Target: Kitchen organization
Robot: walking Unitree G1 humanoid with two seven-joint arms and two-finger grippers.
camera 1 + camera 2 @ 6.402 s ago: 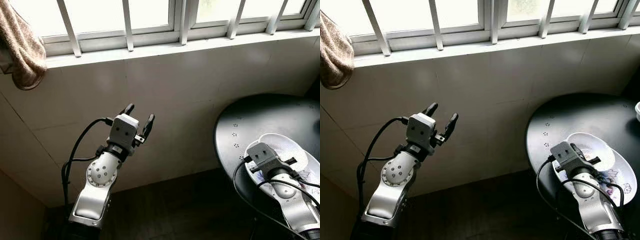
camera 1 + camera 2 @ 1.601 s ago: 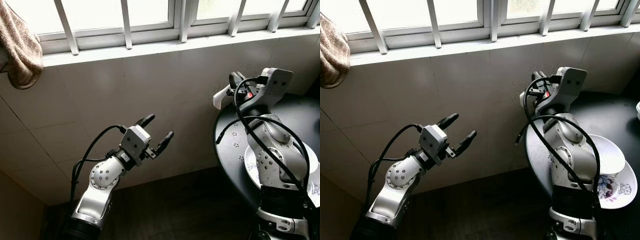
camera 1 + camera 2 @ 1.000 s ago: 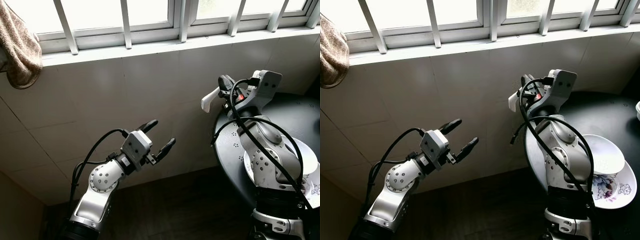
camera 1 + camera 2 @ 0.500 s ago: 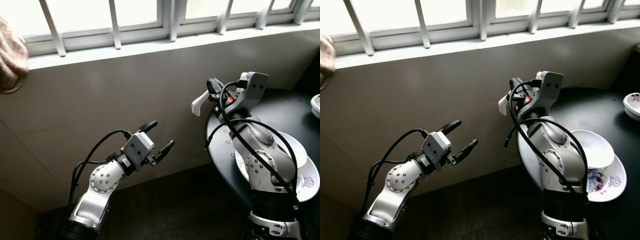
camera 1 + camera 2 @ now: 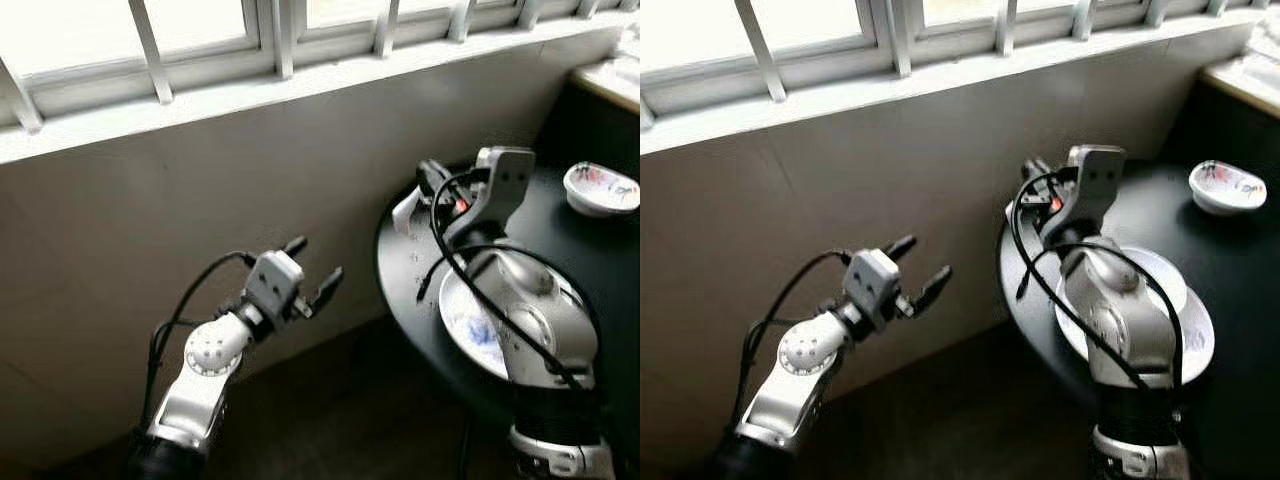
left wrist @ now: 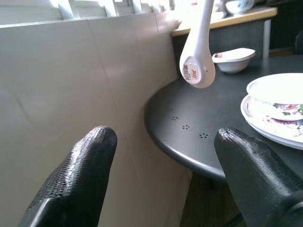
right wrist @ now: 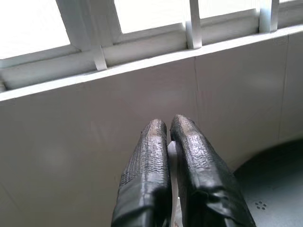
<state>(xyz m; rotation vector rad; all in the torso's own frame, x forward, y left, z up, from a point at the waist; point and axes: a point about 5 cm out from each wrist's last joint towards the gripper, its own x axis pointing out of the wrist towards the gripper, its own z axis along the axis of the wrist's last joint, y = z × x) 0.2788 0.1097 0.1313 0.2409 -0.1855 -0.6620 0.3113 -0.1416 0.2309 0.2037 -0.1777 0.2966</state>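
A white ceramic spoon (image 5: 406, 212) hangs bowl-down from my right gripper (image 5: 431, 181), which is shut on its handle above the left edge of the round black table (image 5: 402, 272). In the right wrist view the two fingers (image 7: 150, 151) are pressed together with a sliver of white spoon between them. The spoon (image 6: 198, 66) also dangles in the left wrist view, a label on its underside. My left gripper (image 5: 315, 259) is open and empty, held out in front of the tiled wall, left of the table. A white bowl sits stacked on a floral plate (image 5: 1180, 292) behind my right arm.
A small patterned bowl (image 5: 600, 188) stands at the table's far side. A light countertop (image 5: 612, 80) runs along the far right. The barred window and its sill (image 5: 250, 95) span the top. Dark floor lies below between wall and table.
Over six seconds my right gripper rose from the plate with the spoon in it. In the last second the camera swung right, dropping the towel out of view; the small bowl came in.
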